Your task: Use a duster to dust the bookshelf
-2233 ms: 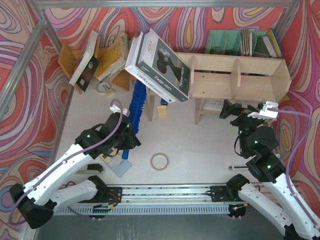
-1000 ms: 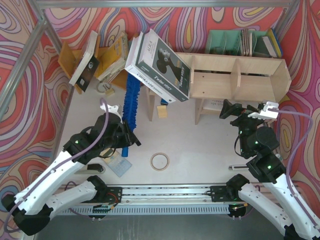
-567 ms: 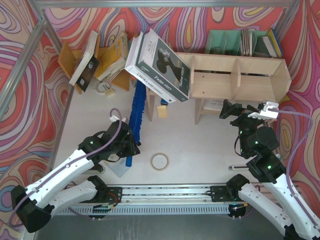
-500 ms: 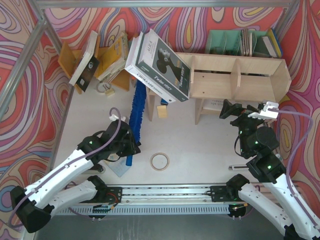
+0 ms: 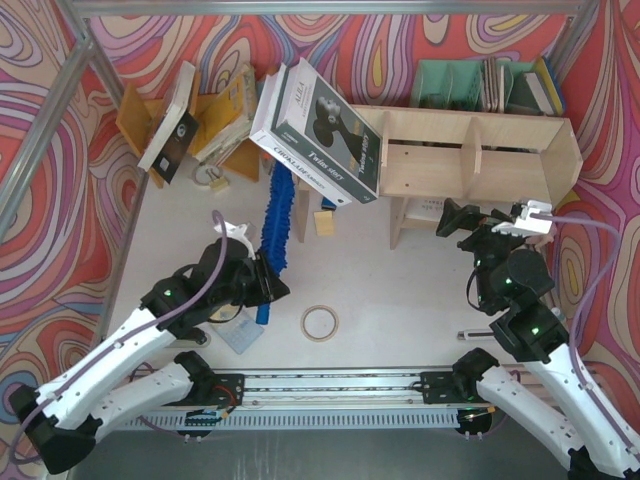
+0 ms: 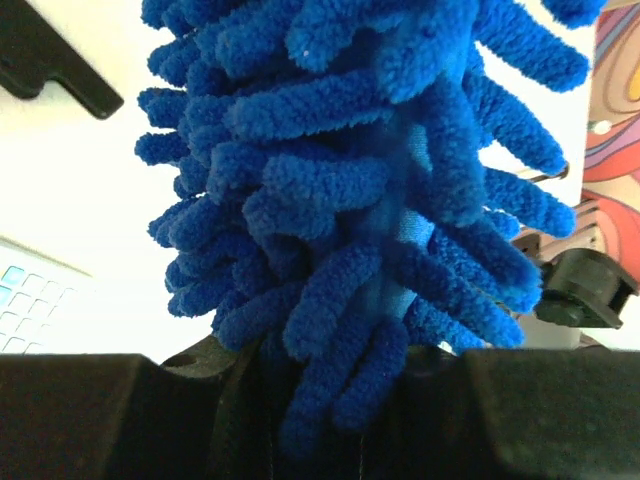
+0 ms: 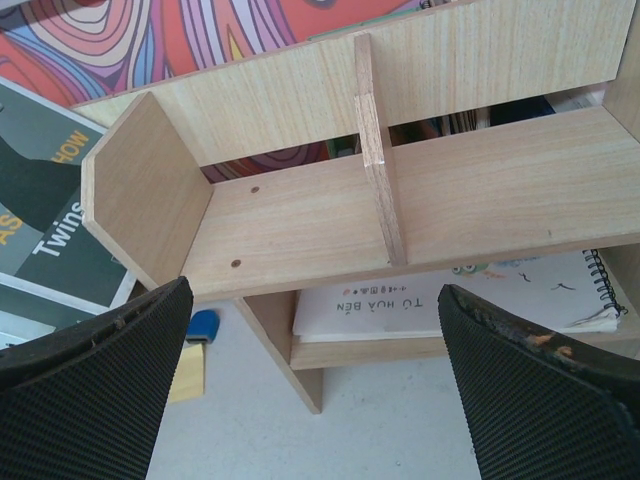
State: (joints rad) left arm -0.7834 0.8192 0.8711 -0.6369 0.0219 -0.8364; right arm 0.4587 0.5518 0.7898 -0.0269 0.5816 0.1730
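The blue fluffy duster [image 5: 273, 215] is held above the table to the left of the bookshelf [image 5: 480, 150], its head reaching up under the leaning box. My left gripper [image 5: 262, 285] is shut on the duster's lower end, and the slim handle tip pokes out below it. In the left wrist view the duster [image 6: 350, 180] fills the frame, rising from the dark jaws of the left gripper [image 6: 340, 400]. My right gripper [image 5: 470, 222] hovers open in front of the bookshelf [image 7: 300, 220]. The right gripper [image 7: 310, 310] holds nothing between its black fingers [image 7: 90, 360].
A large dark-and-white box [image 5: 318, 130] leans on the bookshelf's left end. An orange book rack [image 5: 215, 120] stands back left, a teal organiser [image 5: 470, 85] behind the shelf. A tape ring [image 5: 319, 323], a yellow block [image 5: 323, 222] and a clear pad [image 5: 238, 332] lie on the table. A notebook [image 7: 450, 300] rests on the lower shelf.
My left arm has carried the duster a little to the right, its head swinging toward the bookshelf's left leg. The right arm has barely moved.
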